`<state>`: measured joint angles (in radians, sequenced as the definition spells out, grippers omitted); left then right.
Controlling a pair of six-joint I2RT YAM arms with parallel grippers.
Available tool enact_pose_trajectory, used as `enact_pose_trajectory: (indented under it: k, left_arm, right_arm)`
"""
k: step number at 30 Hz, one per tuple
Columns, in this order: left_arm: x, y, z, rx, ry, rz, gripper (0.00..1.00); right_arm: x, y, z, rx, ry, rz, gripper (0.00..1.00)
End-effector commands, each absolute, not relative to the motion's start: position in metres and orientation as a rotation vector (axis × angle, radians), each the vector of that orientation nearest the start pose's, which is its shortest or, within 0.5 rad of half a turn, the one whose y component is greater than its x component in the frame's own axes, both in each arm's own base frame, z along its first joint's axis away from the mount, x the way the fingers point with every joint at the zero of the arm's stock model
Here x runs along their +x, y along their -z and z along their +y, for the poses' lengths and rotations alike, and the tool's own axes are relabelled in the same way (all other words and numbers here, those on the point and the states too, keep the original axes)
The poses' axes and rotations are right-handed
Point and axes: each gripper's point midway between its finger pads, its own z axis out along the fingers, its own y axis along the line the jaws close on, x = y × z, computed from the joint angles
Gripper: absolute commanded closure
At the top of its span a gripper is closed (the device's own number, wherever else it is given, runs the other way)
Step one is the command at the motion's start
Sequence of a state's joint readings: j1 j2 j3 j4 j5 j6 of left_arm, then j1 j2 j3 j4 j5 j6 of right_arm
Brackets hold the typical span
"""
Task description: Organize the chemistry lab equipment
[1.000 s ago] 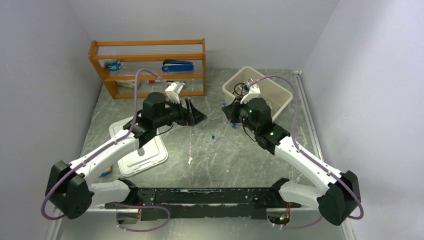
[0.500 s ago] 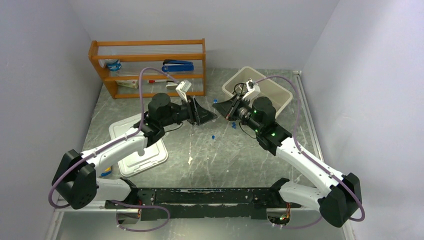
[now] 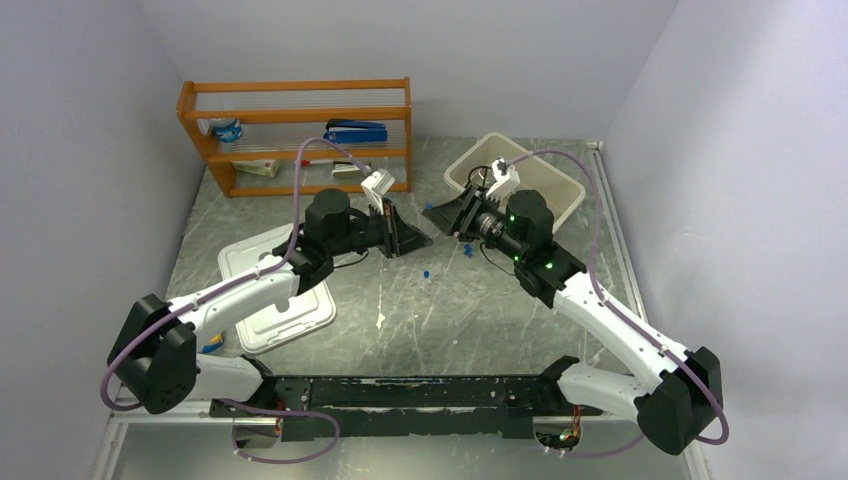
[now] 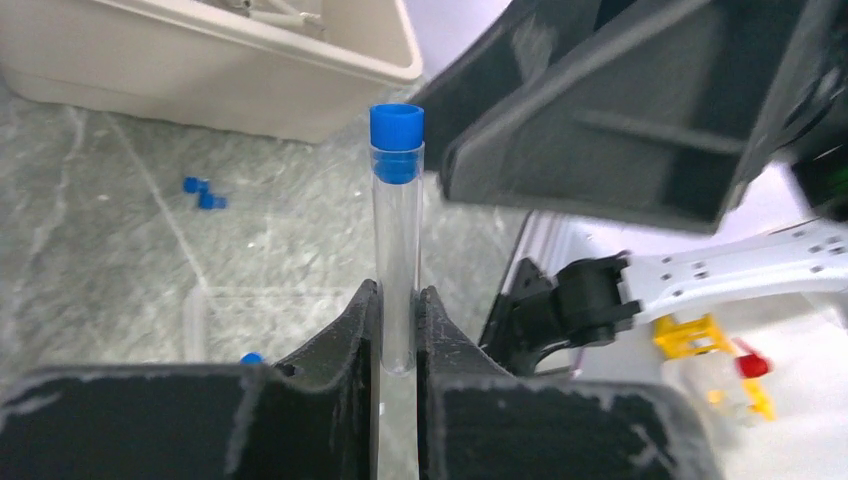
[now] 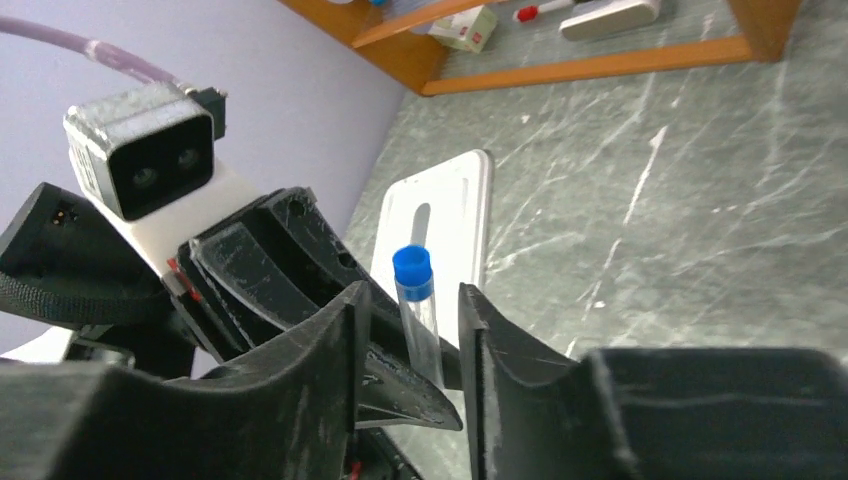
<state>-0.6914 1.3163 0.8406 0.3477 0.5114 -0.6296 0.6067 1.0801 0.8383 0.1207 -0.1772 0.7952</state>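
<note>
A clear tube with a blue cap (image 4: 397,250) stands upright between my left gripper's (image 4: 398,292) fingers, which are shut on its lower end. Above the middle of the table my left gripper (image 3: 418,238) meets my right gripper (image 3: 437,213) tip to tip. In the right wrist view the same tube (image 5: 420,310) stands between the fingers of my right gripper (image 5: 412,290), which is open, with a gap on each side of the glass. A clear rack (image 4: 260,315) lies on the table below the tube.
A beige bin (image 3: 560,190) holding wire items sits at the back right. The orange shelf (image 3: 300,100) with a blue stapler stands at the back left. A white lid (image 3: 280,310) lies under the left arm. Small blue caps (image 3: 428,272) lie loose mid-table.
My left arm swung right to meet the right gripper, and its jaws closed on the tube. The right gripper's jaws have parted from the tube.
</note>
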Motion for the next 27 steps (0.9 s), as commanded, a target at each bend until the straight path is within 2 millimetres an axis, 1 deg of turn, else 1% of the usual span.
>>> enact_pose_trajectory:
  k: [1,3,4,5,8,11,13,18,24,27]
  left_arm:
    - [0.245,-0.25,-0.336,0.663,1.217,1.789,0.95]
    - [0.24,-0.248,-0.337,0.713,1.205,1.781,0.95]
    - [0.238,-0.248,-0.337,0.741,1.2,1.775,0.95]
    - [0.236,-0.248,-0.337,0.772,1.185,1.765,0.95]
    - [0.234,-0.246,-0.337,0.833,1.131,1.758,0.95]
    - [0.233,-0.248,-0.335,0.862,1.103,1.742,0.95]
    - [0.231,-0.25,-0.335,0.873,1.105,1.72,0.95]
    - [0.233,-0.246,-0.333,0.869,1.062,1.733,0.95]
    - [0.231,-0.243,-0.335,0.886,1.036,1.743,0.95]
    - [0.23,-0.243,-0.336,0.889,1.032,1.741,0.95]
  right_arm:
    - [0.284,-0.302,0.259,-0.037,-1.109,1.87,0.54]
    - [0.283,-0.3,0.259,-0.087,-1.079,1.932,0.49]
    - [0.282,-0.297,0.26,-0.115,-1.071,1.97,0.48]
    - [0.28,-0.298,0.261,-0.147,-1.067,1.998,0.48]
    - [0.275,-0.289,0.264,-0.202,-1.08,2.072,0.46]
    - [0.274,-0.279,0.26,-0.196,-1.062,2.131,0.45]
    - [0.274,-0.275,0.258,-0.187,-1.068,2.149,0.45]
    - [0.269,-0.277,0.257,-0.192,-1.133,2.164,0.49]
    - [0.261,-0.278,0.26,-0.222,-1.228,2.169,0.6]
    - [0.258,-0.276,0.263,-0.248,-1.256,2.18,0.61]
